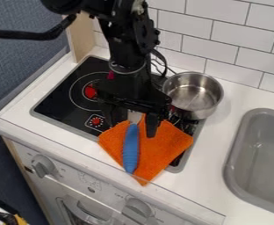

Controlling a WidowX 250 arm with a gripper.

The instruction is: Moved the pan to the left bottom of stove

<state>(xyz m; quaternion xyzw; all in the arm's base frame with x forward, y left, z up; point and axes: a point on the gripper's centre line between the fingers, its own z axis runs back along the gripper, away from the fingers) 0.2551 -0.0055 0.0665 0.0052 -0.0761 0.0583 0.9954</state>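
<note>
The black gripper (132, 127) hangs over the front middle of the stove (63, 94), its two fingers spread apart. Behind and to the right of it, a shiny metal pan (193, 94) stands upright at the stove's back right corner, near the tiled wall. The gripper is not touching the pan. Part of the cooktop is hidden beneath the arm.
An orange cloth (163, 151) lies over the stove's front right edge, with a blue-handled utensil (131, 149) on it, just under the gripper. A grey sink (262, 160) is at the right. Tiled wall behind; oven knobs (44, 166) along the front.
</note>
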